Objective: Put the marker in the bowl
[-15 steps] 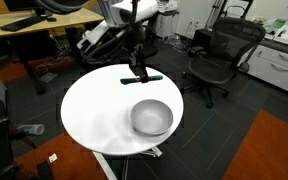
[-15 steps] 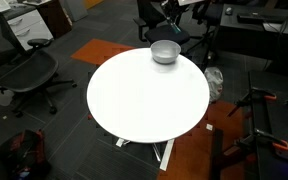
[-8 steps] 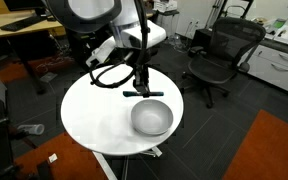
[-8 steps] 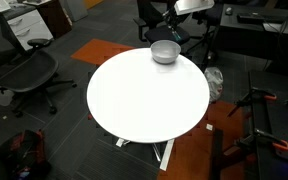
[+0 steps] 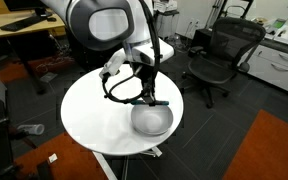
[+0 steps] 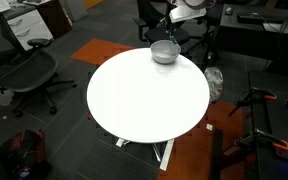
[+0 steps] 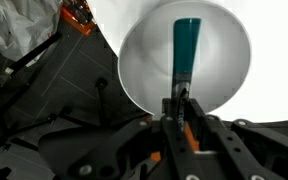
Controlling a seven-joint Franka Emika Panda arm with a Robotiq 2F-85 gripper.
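The grey-white bowl point(image 5: 151, 118) sits on the round white table point(image 5: 89, 110), near its edge; it also shows in an exterior view point(image 6: 165, 51) and in the wrist view point(image 7: 144, 65). My gripper point(image 5: 150, 99) hangs right over the bowl and is shut on the marker point(image 7: 184, 45). In the wrist view the teal marker points out from the gripper point(image 7: 176, 100) over the bowl's middle. In both exterior views the marker can be made out.
Black office chairs point(image 5: 221, 55) stand beside the table, another point(image 6: 24, 75) on the far side. Desks and cabinets point(image 5: 284, 55) ring the room. An orange carpet patch point(image 5: 269, 150) lies on the floor. Black cables point(image 5: 119, 88) loop from the arm over the tabletop.
My gripper has lowered the marker toward the bowl.
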